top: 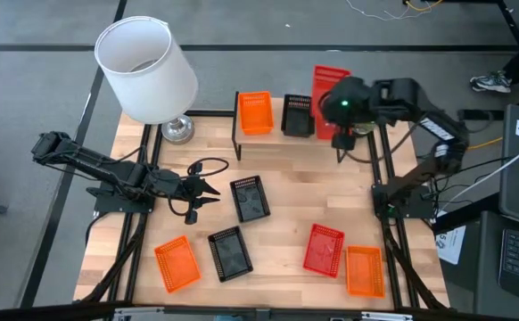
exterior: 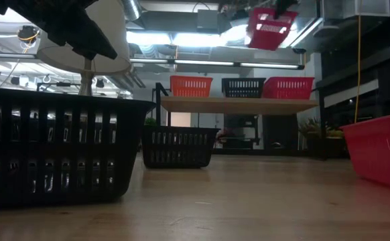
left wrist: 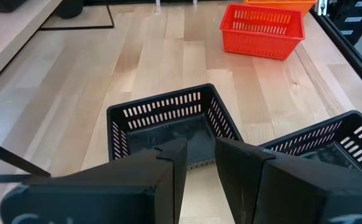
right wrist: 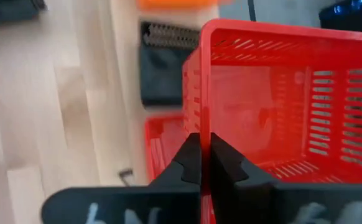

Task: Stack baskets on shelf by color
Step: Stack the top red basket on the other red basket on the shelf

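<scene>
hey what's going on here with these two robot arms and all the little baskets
The right hand is shut on the wall of a red basket, holding it in the air above the shelf, over the red basket already sitting there. An orange basket and a black basket also sit on the shelf. The left hand is open beside a black basket on the table. Four other baskets lie on the table.
</scene>
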You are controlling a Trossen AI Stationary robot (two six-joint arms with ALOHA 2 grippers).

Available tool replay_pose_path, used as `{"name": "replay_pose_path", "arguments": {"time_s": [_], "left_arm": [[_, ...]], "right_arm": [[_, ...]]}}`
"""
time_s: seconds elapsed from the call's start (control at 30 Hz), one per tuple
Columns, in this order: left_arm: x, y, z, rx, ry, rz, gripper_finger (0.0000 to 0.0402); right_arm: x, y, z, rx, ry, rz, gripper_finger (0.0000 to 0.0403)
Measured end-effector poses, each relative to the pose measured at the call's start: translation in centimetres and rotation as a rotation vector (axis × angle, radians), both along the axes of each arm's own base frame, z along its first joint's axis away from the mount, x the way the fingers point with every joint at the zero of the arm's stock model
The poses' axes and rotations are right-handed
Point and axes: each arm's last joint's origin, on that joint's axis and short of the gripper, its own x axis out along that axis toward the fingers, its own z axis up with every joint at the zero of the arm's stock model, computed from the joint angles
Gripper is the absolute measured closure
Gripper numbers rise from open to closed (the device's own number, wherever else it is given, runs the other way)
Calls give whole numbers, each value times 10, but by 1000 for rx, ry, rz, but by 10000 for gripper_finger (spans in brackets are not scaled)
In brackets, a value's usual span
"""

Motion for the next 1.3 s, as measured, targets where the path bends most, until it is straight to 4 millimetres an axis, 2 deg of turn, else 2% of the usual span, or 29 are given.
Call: {"name": "replay_pose_path", "arguments": {"time_s": [0.13,0.23,0.43,0.6,0.77,1.07,1.3], "left_arm": [[0,0,0,0,-1,0,325],[0,0,0,0,-1,0,325],[0,0,0,0,-1,0,325],[0,0,0,0,-1,0,325],[0,0,0,0,-1,0,325],[0,0,0,0,-1,0,325],[0,0,0,0,-1,0,325]], "right_arm": [[-27,-3,-17,26,42,-38,401],[-37,-3,-35,24,51,-35,401],[-38,-3,-72,-38,54,72,401],[-37,-13,-96,-15,103,54,401],[-34,-23,-102,-18,65,22,401],[-33,-22,-103,42,37,55,400],[-34,-22,-103,24,46,40,358]]}}
